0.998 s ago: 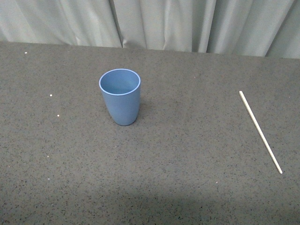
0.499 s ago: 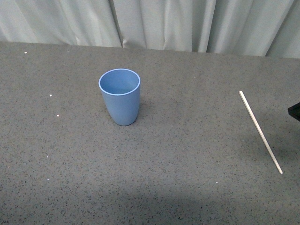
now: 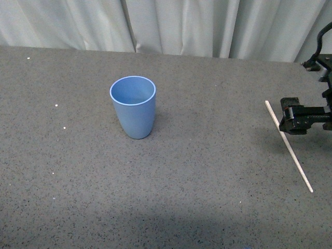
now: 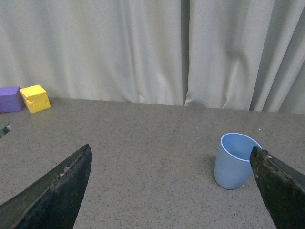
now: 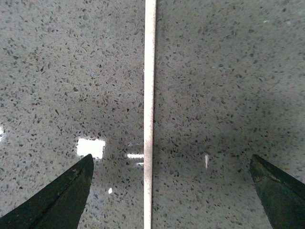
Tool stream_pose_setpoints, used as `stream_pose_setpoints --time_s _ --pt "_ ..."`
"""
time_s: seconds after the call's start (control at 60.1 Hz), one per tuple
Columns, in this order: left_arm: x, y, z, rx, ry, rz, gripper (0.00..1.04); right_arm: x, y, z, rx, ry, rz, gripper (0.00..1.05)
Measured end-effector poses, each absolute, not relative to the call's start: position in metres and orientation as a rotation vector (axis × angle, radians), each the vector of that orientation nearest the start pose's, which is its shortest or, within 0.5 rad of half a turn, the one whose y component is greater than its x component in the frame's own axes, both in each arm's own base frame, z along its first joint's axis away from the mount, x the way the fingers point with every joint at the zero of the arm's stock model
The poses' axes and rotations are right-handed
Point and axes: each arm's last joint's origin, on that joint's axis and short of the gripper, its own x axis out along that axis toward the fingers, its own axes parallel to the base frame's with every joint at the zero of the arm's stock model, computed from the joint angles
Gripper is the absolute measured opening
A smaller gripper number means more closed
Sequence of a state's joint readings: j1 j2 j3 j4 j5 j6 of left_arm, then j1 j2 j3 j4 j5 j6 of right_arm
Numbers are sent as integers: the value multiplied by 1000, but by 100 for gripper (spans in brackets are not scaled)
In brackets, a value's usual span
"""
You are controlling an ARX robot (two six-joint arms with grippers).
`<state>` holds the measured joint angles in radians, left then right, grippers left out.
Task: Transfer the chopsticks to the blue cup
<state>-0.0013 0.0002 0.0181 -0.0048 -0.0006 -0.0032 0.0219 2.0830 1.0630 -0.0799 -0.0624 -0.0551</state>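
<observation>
The blue cup [image 3: 133,109] stands upright on the grey speckled table, left of centre; the left wrist view has this blue cup [image 4: 233,164] beside one finger. A single thin off-white chopstick [image 3: 296,163] lies flat near the table's right side. My right gripper [image 3: 290,117] hovers open over the stick's far half. In the right wrist view the chopstick [image 5: 149,95] runs lengthwise between the spread fingers of the right gripper [image 5: 171,157], closer to one finger than the other. My left gripper [image 4: 170,150] is open and holds nothing; it does not appear in the front view.
A yellow cube [image 4: 35,98] and a purple cube [image 4: 9,98] sit by the pale curtain [image 3: 171,26] at the table's back edge. Bare grey tabletop [image 3: 218,155] separates cup and stick.
My right gripper has come into the front view from the right edge and now hangs over the chopstick. Cup and chopstick have not moved.
</observation>
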Motion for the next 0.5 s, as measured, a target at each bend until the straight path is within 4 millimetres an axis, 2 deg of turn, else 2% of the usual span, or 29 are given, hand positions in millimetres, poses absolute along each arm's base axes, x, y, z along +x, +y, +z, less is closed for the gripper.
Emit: stream_pose_setpoints --time_s 0.316,0.433,0.499 --pt "97 0 169 -3 -13 -1 98 386 19 47 -20 1154 114 95" --pt "97 0 169 -3 -13 -1 98 390 21 43 -26 1166 115 79" --pt "97 0 169 -3 -13 -1 98 392 22 42 -36 1171 109 65"
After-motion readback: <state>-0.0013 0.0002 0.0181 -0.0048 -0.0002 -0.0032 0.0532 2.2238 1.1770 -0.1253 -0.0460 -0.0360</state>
